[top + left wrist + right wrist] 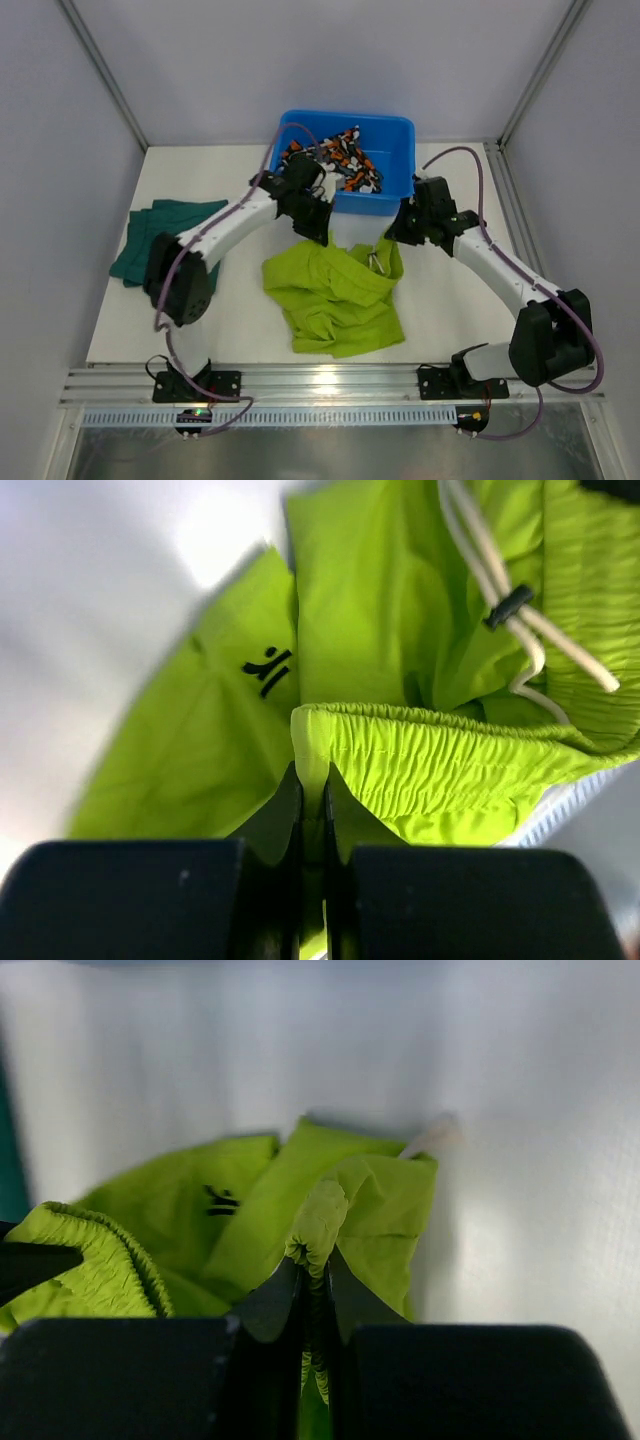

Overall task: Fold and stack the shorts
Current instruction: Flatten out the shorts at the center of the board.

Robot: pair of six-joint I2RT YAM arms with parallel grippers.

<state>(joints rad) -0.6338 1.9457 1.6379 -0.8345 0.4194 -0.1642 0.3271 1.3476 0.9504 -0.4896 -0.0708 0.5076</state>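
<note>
Cloth sits pinched on both sides: our left gripper (312, 780) is clamped on the elastic waistband (440, 760) of the lime shorts (335, 295), and our right gripper (313, 1265) is clenched on another bunched edge. Each bite looks thin (just a ridge of fabric), so we judge that pulling apart could slip one free, or the drawstring (508, 607) could snag. The rest lies crumpled mid-desk (450, 310). The teal shorts (165, 235) lie at the left. Beyond, the blue tub (400, 130) holds the camouflage shorts (345, 160).
</note>
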